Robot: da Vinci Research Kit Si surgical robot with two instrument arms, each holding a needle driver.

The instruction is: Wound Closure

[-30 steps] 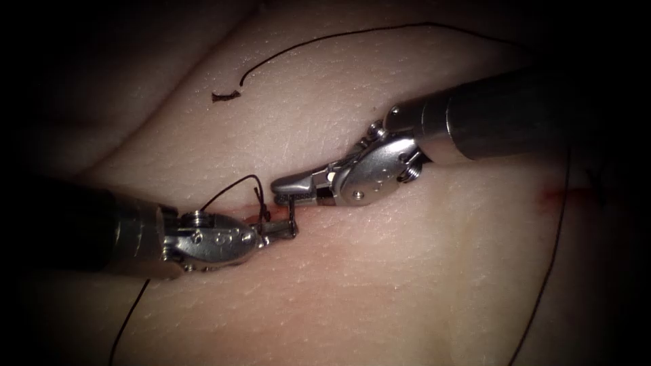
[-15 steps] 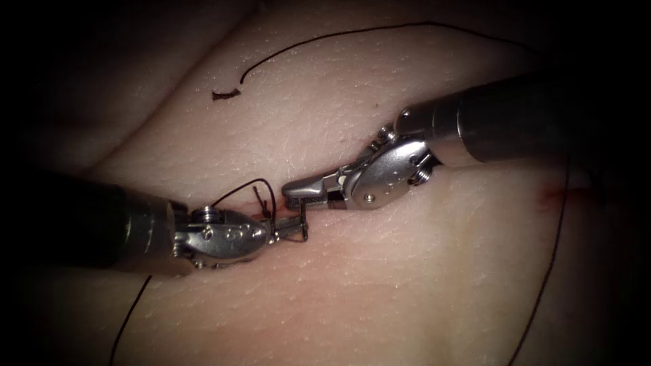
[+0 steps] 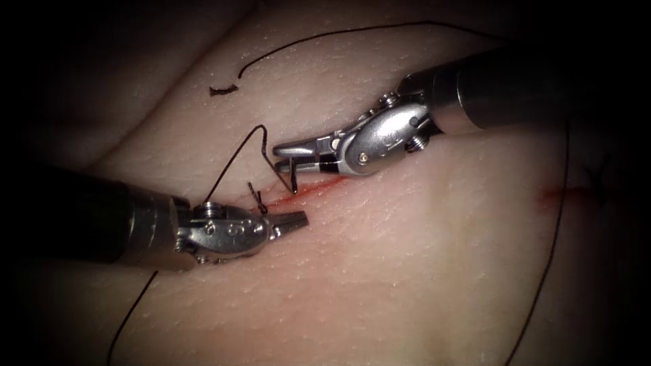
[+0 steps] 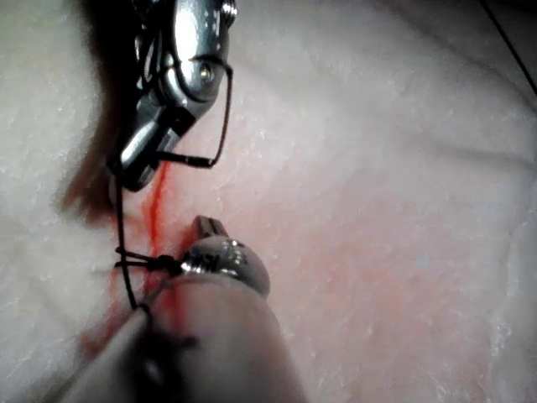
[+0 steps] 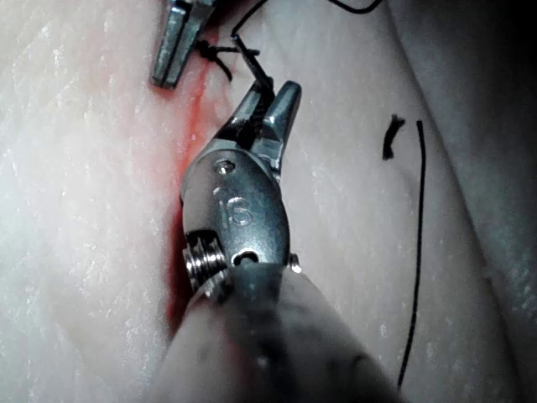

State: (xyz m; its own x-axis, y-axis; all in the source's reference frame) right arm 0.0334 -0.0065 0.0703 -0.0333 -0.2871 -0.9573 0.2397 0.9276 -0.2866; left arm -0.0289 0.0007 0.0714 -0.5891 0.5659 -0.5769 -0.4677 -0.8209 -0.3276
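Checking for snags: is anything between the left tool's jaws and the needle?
Nothing visible. The right tool holds the needle near one end, out of the tissue; the left tool, shut and empty, lies just below; thread loops aside.

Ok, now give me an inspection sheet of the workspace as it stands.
Surface: tissue, with the cut lined by red fluid.
Job's things: needle hanging over the cut, apparently out of the tissue; thread rising in a loop from behind the left end effector, apart from a knot on the cut, with long strands lying across the tissue.
Clutter: cut end of thread on the tissue above the cut.
End effectors: right end effector shut on the needle near one end; left end effector shut, holding nothing, just right of the knot.
Cables: nothing seen.
Surroundings: nothing seen.
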